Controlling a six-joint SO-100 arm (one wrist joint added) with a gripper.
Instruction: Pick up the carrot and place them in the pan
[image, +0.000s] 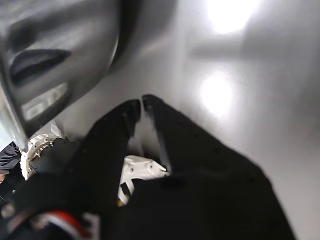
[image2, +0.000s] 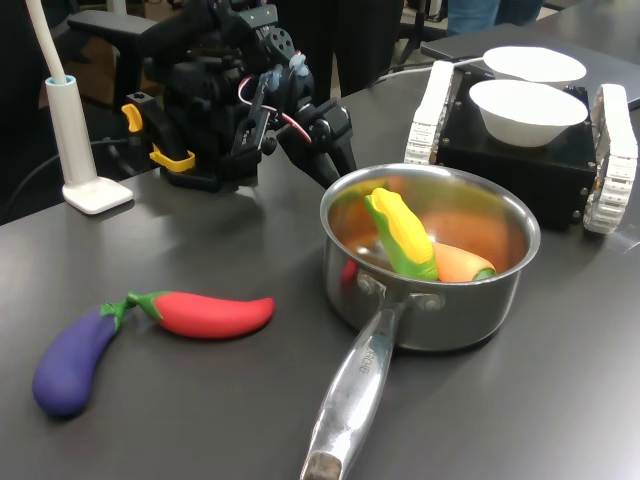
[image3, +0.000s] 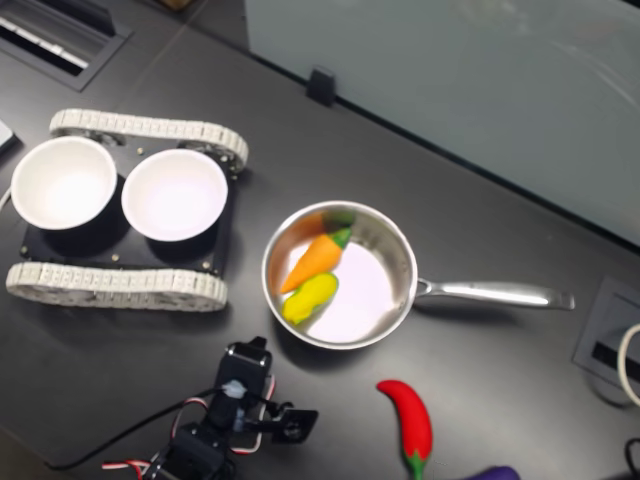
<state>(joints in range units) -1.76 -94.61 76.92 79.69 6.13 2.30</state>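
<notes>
Second exterior view: your carrot (image3: 313, 259) already lies inside the pan (image3: 395, 250), against the corn cob (image3: 308, 297). Your tool (image3: 290, 424), jaws nearly closed and empty, sits just outside the pan; a careless swing could knock its wall.

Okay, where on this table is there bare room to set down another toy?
Bare tabletop lies beyond the pan and its handle toward the grey wall, and between the handle and the chili. It is crowded between the pan, the tracked base holding the bowls, and the arm, whose fingers sit beside the pan's rim.
</notes>
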